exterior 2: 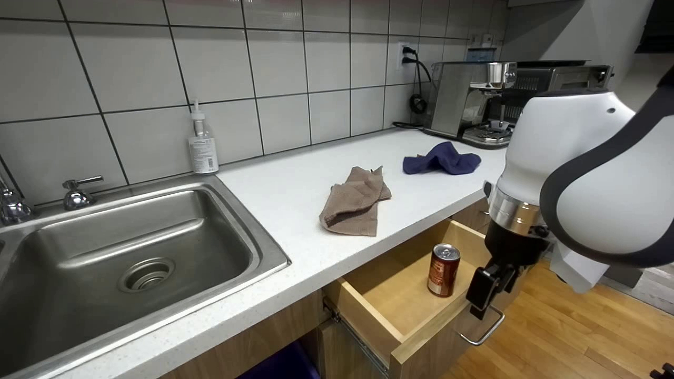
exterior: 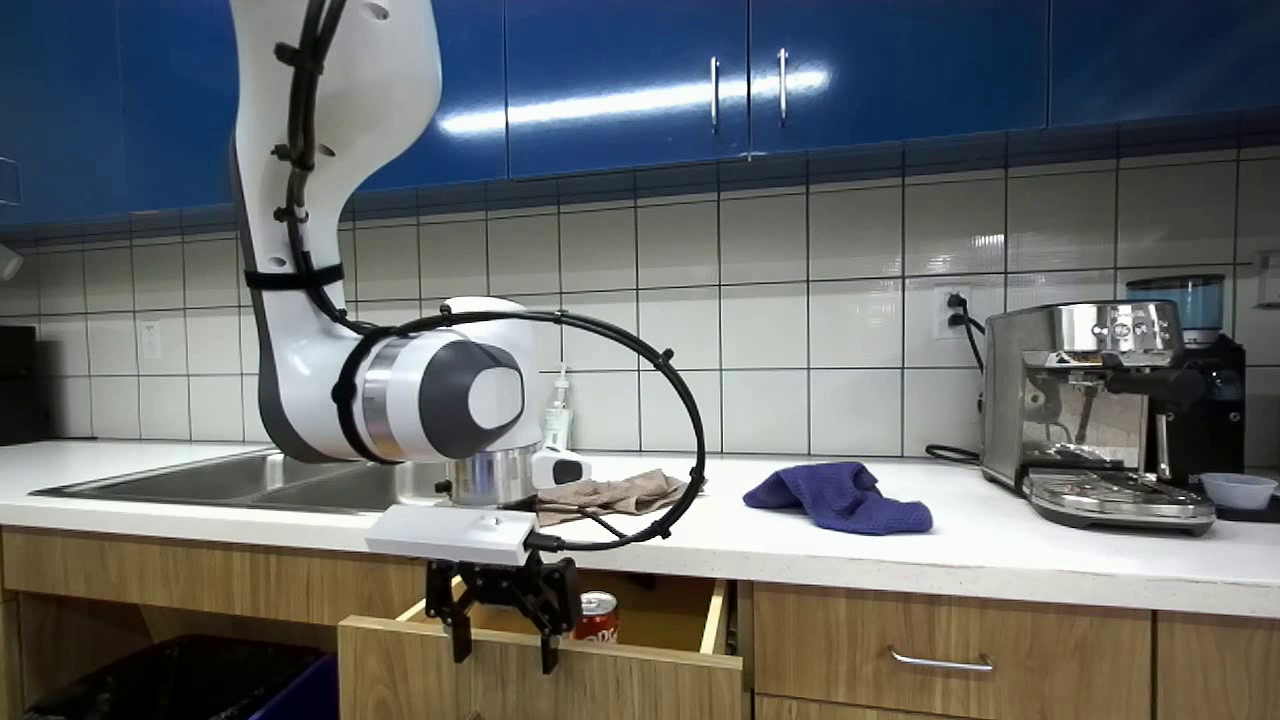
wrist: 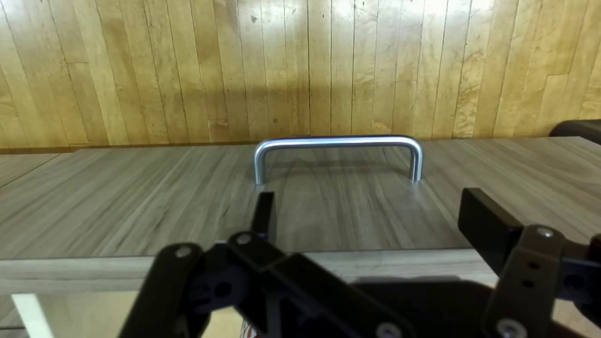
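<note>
Steel sink here, pump bottle upright at its back corner! Brown cloth crumpled on the white counter, purple cloth bunched nearer the gleaming espresso machine, small pale bowl just beside that. Blue cabinets shine overhead, tiled wall beneath them, and down low, a black-lined bin below counter level

Rm in drwr, can (upright) obstructing

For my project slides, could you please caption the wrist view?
The open, empty hand near a drawer front with a metal handle, wooden floor beyond.
</note>
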Robot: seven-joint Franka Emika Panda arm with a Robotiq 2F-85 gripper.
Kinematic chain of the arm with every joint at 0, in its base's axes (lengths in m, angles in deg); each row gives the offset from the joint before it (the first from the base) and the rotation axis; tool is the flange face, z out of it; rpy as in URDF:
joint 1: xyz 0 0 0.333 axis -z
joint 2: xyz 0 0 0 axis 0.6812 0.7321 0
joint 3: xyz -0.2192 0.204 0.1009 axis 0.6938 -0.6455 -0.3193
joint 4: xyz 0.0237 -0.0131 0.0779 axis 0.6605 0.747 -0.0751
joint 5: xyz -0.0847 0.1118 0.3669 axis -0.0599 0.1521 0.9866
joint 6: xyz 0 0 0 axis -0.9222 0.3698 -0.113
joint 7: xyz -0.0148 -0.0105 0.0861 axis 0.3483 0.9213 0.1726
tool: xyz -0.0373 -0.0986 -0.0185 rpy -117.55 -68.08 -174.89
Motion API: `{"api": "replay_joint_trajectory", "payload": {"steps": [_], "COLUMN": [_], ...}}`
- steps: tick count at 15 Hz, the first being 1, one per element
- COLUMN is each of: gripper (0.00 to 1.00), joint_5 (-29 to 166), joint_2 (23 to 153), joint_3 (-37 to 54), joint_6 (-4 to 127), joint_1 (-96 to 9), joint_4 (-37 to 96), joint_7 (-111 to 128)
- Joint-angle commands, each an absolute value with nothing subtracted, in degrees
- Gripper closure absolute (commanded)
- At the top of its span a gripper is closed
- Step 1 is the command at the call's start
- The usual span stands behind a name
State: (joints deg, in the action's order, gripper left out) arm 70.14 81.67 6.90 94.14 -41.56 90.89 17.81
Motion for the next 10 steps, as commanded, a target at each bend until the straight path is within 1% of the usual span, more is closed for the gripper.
{"api": "replay_joint_trajectory", "payload": {"steps": [1, 10], "gripper": [0.0, 0.0], "joint_5": [68.53, 68.11], "joint_2": [82.54, 83.24], "joint_3": [6.92, 7.07], "joint_6": [95.75, 97.03], "joint_1": [-41.13, -40.89], "joint_4": [90.2, 89.61], "joint_7": [18.72, 18.84]}}
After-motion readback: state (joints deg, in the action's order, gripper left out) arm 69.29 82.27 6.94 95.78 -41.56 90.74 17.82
